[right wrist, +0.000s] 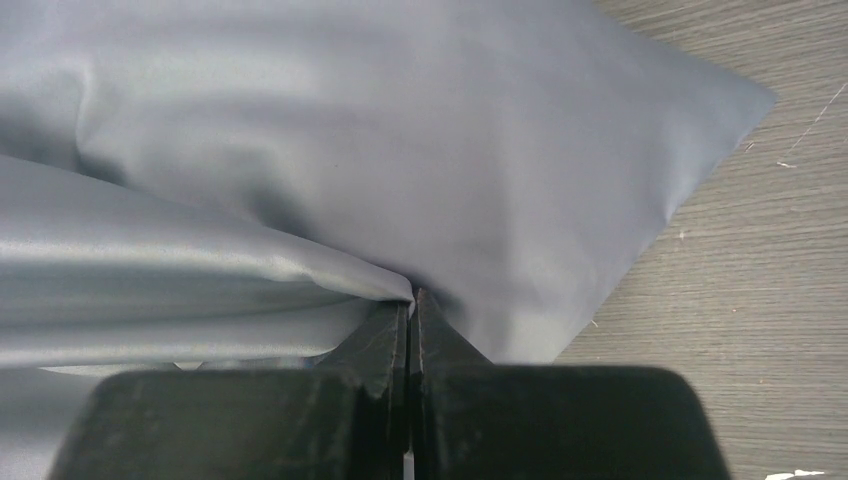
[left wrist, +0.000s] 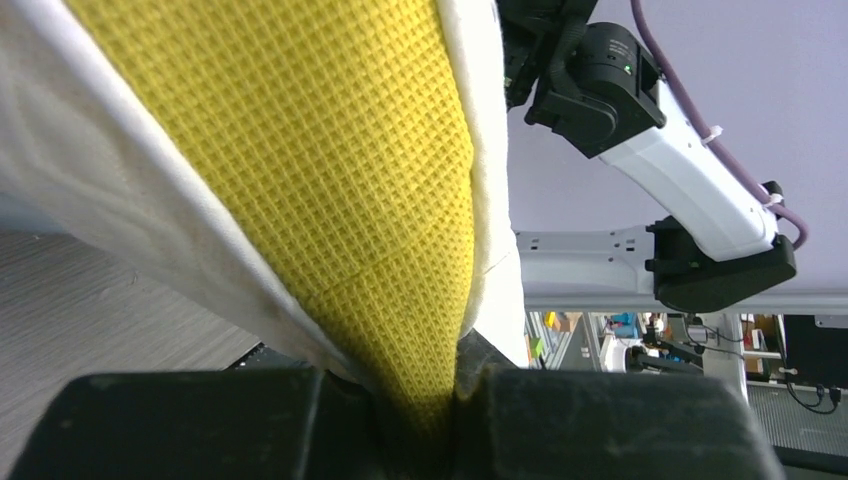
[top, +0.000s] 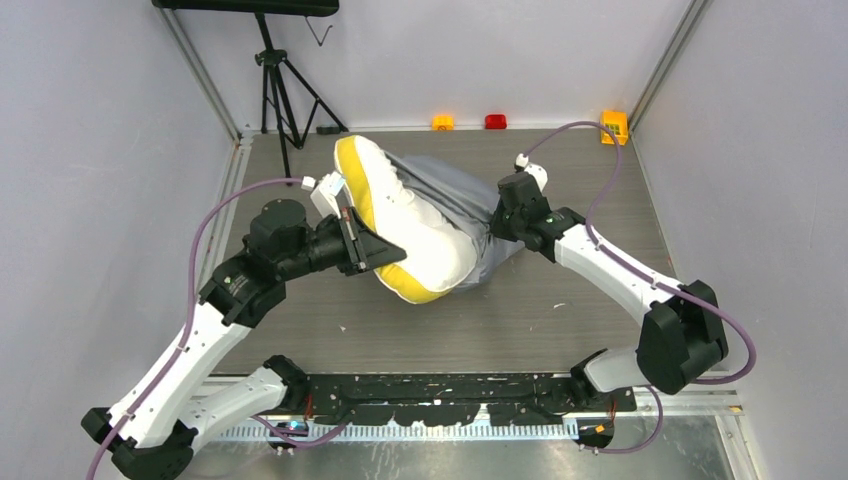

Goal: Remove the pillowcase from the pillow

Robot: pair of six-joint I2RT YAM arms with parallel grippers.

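Top external: pillow (top: 410, 225) lies with its long axis 11-to-5 o'clock, mostly bare, and pillowcase (top: 465, 190) is bunched over its 3 o'clock side. Left gripper (top: 380, 252) clamps the pillow's 8 o'clock edge. Right gripper (right wrist: 412, 300) is pinched tight on the pillowcase. Next pull is probably toward 3.

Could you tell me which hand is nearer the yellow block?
Right. The right hand is near-left of the yellow block; the left hand is farther left, across the pillow.

Bright, even light falls from above, and shadows in the top view are faint. A soft sheen lies on the pillowcase (right wrist: 300, 230). The pillow (left wrist: 330, 180) weave is sharp close up.
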